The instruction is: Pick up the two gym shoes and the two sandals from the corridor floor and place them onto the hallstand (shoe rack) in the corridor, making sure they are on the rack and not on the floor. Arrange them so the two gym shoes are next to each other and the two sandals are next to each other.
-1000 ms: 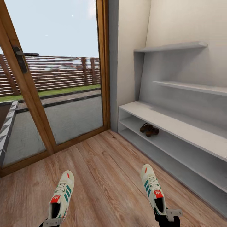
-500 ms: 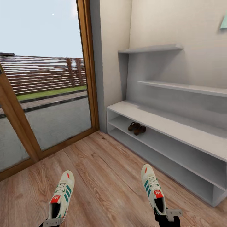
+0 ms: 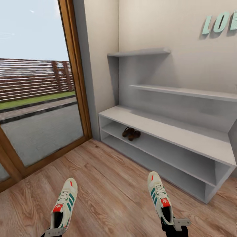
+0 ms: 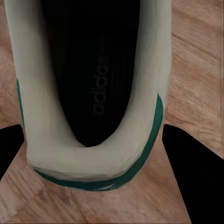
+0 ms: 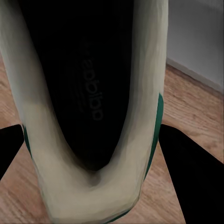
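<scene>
Nearest the camera, at about seven o'clock in the head view, the left gripper [image 3: 54, 233] holds a white low-top sneaker with green side stripes and a red-orange tongue patch [image 3: 64, 204] by its heel, toe pointing away. At about five o'clock, the right gripper [image 3: 173, 225] holds the matching second white sneaker [image 3: 158, 197] the same way. In each wrist view the shoe's heel collar sits between two dark fingers [image 4: 193, 168] [image 5: 189, 168] and its dark opening faces the camera, so both grippers look closed around a heel. Both sneakers appear to be carried above the warm brown wood-plank floor [image 3: 108, 184], not resting on it.

Further off, from one to three o'clock, stands the low white-grey shoe rack with two open shelves and a tall back panel [image 3: 171, 131]. On its middle shelf, near the left end at about twelve o'clock, a pair of dark brown leather sandals [image 3: 131, 133] lies side by side.

Farthest away, at ten o'clock, a wood-framed glass door [image 3: 74, 75] shows a fence and grass outside. Teal letters [image 3: 219, 24] hang on the wall at one o'clock.

As a judgement, the task is about half done: the sandals are shelved together, and both sneakers are not yet set side by side on the rack.
</scene>
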